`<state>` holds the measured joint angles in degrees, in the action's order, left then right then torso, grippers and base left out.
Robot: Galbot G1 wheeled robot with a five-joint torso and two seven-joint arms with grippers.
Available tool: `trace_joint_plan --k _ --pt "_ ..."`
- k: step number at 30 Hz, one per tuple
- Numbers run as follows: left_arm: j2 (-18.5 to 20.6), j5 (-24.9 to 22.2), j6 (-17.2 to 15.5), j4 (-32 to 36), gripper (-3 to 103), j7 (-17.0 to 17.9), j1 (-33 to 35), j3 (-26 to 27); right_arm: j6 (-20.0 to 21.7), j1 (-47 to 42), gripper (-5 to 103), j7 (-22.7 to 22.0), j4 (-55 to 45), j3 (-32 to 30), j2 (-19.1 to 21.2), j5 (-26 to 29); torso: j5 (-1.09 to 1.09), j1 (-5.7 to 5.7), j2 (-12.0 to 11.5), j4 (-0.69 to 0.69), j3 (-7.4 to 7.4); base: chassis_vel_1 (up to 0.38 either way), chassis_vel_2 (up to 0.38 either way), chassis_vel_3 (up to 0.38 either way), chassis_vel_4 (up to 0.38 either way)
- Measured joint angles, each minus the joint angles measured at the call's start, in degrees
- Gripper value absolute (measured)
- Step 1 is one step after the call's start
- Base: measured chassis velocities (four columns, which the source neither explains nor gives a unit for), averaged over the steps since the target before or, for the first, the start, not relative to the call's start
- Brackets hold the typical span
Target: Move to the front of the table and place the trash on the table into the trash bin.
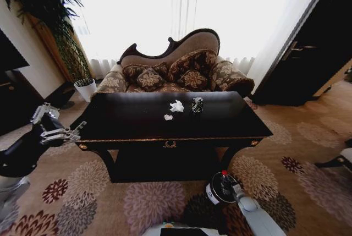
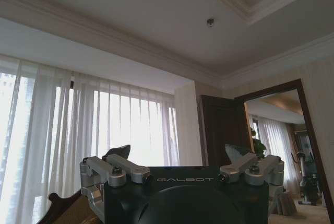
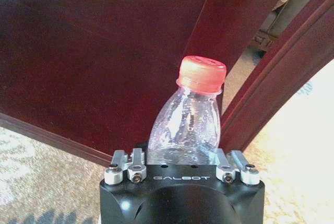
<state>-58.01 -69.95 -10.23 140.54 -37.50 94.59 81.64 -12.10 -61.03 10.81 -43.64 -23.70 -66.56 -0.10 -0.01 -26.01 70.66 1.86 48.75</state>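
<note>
At the front of the glossy black gold-trimmed desk (image 1: 137, 123) | right tool (image 3: 181, 167) clamped on clear red-capped plastic bottle (image 3: 190, 125) below desk edge | left tool (image 2: 180, 156) apart, raised | white paper balls (image 1: 176, 106) on desktop | next likely: release bottle into bin below it

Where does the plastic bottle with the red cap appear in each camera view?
Head view: the bottle is low, right of centre, before the table, held by the right gripper.
Left wrist view: the left gripper faces ceiling and curtains, away from the bottle.
Right wrist view: the middle, between the fingers.
Shared landmark: the table's dark wood behind the bottle, in head and right wrist views.
</note>
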Motion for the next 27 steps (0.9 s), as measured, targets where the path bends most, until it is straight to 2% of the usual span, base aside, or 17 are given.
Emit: trace_joint_plan --k 1,3,4,8,10,13,18,20,23,26,27 --pt "0.00 0.00 0.00 -0.01 100 -0.01 -0.04 -0.04 0.00 -0.04 52 0.32 -0.12 0.04 -0.01 0.27 0.00 0.00 0.00 0.00 0.00 0.000 0.000 0.000 0.000" --pt "-0.03 0.04 0.00 -0.07 100 -0.02 -0.08 -0.31 0.01 -0.19 63 0.78 -0.47 0.07 -0.01 0.73 -0.01 0.00 0.00 0.00 0.00 0.000 0.000 0.000 0.000" --pt "-0.03 0.04 0.00 -0.07 100 -0.02 -0.08 -0.31 0.01 -0.19 63 0.78 -0.47 0.07 -0.01 0.73 -0.01 0.00 0.00 0.00 0.00 0.000 0.000 0.000 0.000" --pt "-0.19 0.23 0.00 -0.10 100 -0.03 -0.25 -0.89 -0.02 -1.27 85 1.00 -1.69 0.06 -0.39 1.54 0.00 0.00 0.00 0.00 0.00 0.000 0.000 0.000 0.000" --pt "-0.20 0.28 0.00 -0.10 100 -0.03 -0.31 -1.01 -0.11 -1.60 85 1.04 -2.01 -0.02 -0.56 1.64 0.00 0.00 0.00 0.00 0.00 0.000 0.000 0.000 0.000" --pt "-0.22 0.36 0.00 -0.14 100 -0.10 -0.54 -1.26 -0.72 -3.03 98 1.25 -3.33 -0.65 -1.15 1.83 0.00 0.00 0.00 0.00 0.00 0.000 0.000 0.000 0.000" --pt "-0.17 0.36 0.00 -0.40 100 -0.23 -1.07 -1.50 -1.53 -6.41 100 1.78 -7.01 -1.95 -2.01 2.50 0.00 0.00 0.00 0.00 0.00 0.000 0.000 0.000 0.000" --pt "-0.16 0.35 0.01 -0.64 100 -0.27 -1.62 -1.88 -1.50 -9.75 100 1.96 -10.72 -2.66 -2.63 3.73 0.00 0.00 0.00 -0.02 0.00 0.000 0.000 0.000 0.000" --pt "-0.15 0.33 0.01 -1.24 100 -0.27 -3.01 -2.76 -1.33 -14.98 100 3.49 -17.11 -4.14 -3.67 5.36 0.01 0.00 0.00 0.04 0.01 0.000 0.000 0.000 0.000" --pt "-0.10 0.27 0.02 -2.31 100 0.17 -5.08 -4.01 -0.54 -20.94 100 4.87 -28.39 -6.05 -4.83 8.51 0.01 0.01 0.01 0.01 0.00 0.000 0.000 0.000 0.000" --pt "-0.10 0.27 0.02 -2.31 100 0.17 -5.08 -4.01 -0.54 -20.94 100 4.87 -28.39 -6.05 -4.83 8.51 0.01 0.01 0.01 0.01 0.00 0.000 0.000 0.000 0.000"
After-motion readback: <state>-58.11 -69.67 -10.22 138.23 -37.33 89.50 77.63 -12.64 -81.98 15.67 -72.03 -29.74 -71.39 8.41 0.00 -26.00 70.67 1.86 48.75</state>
